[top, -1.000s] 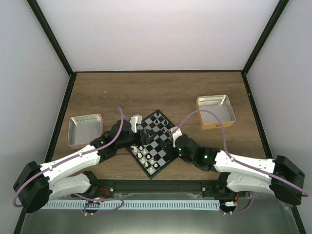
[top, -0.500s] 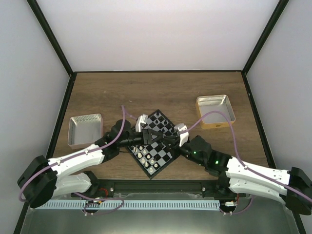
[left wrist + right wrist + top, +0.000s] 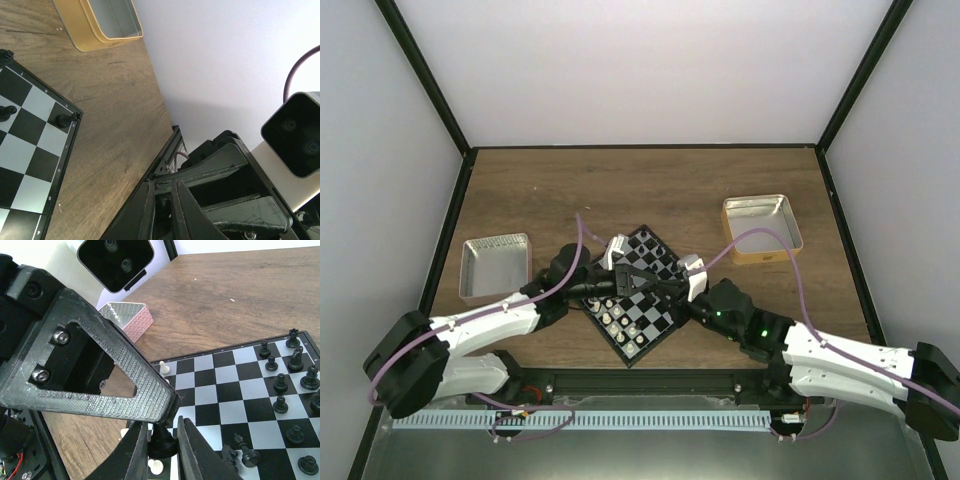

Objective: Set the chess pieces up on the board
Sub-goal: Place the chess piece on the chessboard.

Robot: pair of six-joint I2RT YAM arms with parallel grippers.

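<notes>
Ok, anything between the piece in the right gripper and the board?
The left gripper sits at the top of the black piece held by the right gripper, not beneath it. A white piece stands close below; the board square under it is hidden.

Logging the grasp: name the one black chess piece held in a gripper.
The black chess piece pinched in the right gripper, low in the right wrist view. The other black pieces are free on the board.
</notes>
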